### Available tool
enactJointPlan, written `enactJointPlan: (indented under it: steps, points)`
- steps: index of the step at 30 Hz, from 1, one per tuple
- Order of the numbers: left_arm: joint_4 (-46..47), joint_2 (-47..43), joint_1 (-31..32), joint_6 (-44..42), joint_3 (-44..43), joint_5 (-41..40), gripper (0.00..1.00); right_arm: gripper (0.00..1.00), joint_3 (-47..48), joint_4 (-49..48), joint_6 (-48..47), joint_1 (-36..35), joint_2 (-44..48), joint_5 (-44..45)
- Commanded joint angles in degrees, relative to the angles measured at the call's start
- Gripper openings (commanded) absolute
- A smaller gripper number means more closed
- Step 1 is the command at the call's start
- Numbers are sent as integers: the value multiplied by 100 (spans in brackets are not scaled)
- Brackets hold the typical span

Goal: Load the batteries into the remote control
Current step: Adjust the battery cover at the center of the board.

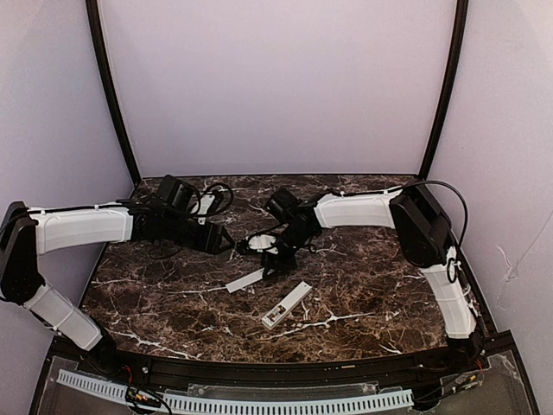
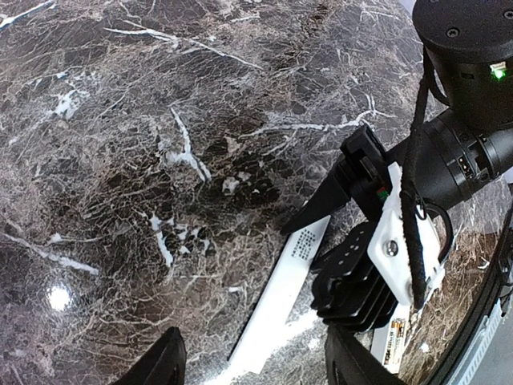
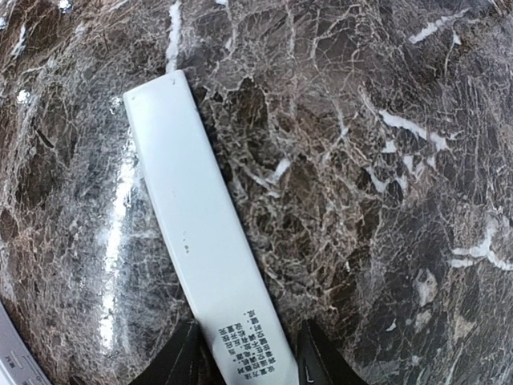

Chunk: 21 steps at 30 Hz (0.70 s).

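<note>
Marbled surface [image 1: 173, 294] is carrying the remote control [image 1: 288, 304] near the middle of its near edge, untouched. The left gripper [image 2: 252, 353] is holding its fingers wide and empty. The right gripper [image 3: 247, 341] is straddling one end of the thin white strip [image 3: 196, 233] with its fingers; whether they are gripping it cannot be told.

Table top [image 1: 173, 294]: dark brown marble pattern, white veins, glossy. Back wall [image 1: 276, 78]: plain pale lilac-white panel, no markings. Left side wall [image 1: 43, 104] and right side wall [image 1: 510, 130] have the same finish and close the table in on three sides. Two black poles, left pole [image 1: 111, 95] and right pole [image 1: 442, 86], rise from the back corners, leaning slightly outward. Black rail [image 1: 285, 367] runs along the near edge, with a white slotted duct [image 1: 259, 404] just in front of it. Light is even and soft. Left wrist view shows one bright glare spot [image 2: 58, 298] on the marble, probably from a lamp overhead.
</note>
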State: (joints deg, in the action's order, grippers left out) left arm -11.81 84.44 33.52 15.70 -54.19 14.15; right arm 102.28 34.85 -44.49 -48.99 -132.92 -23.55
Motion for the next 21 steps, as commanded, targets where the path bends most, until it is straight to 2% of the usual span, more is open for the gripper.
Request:
enactJointPlan:
  steps: [1, 7, 15, 21]
  points:
    - [49, -217, -38, 22, 147, 20, 60, 39, -246, 941, 25, -123, -445, 949]
    - [188, -282, -38, 60, 211, 85, 59, 28, -494, 995, 23, -206, -303, 1000]
    - [653, -683, -5, -47, 641, 423, 61, 23, -508, 755, 87, -199, 214, 846]
    - [682, -1107, 515, -520, 908, -194, 62, 21, -580, 621, 159, -99, 525, 724]
